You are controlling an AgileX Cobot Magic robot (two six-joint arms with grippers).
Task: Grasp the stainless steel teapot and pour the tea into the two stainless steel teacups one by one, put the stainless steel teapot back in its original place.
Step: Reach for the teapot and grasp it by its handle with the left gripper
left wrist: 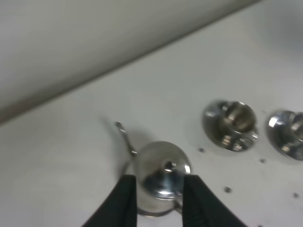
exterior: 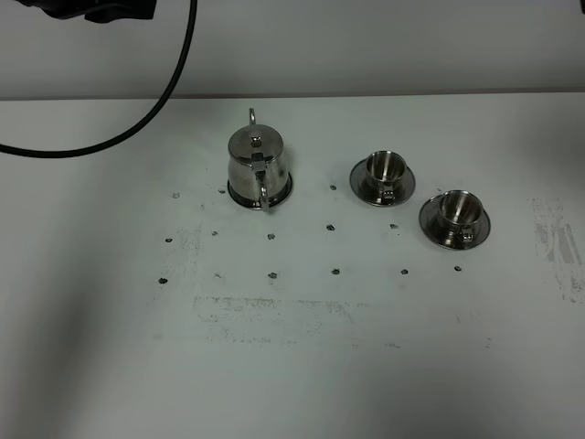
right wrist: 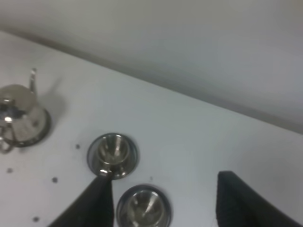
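Note:
The stainless steel teapot stands upright on its round coaster, the original place, left of centre, with its handle toward the front. Right of it are the two stainless steel teacups, each on a saucer. Only my left gripper shows in the exterior high view. In the left wrist view my left gripper hangs well above the teapot; its fingers stand a narrow gap apart and touch nothing. My right gripper is wide open and empty, high over the two teacups.
A black cable loops over the table's back left, below dark arm hardware at the top edge. Small screw holes dot the white tabletop. The wall runs along the table's far edge.

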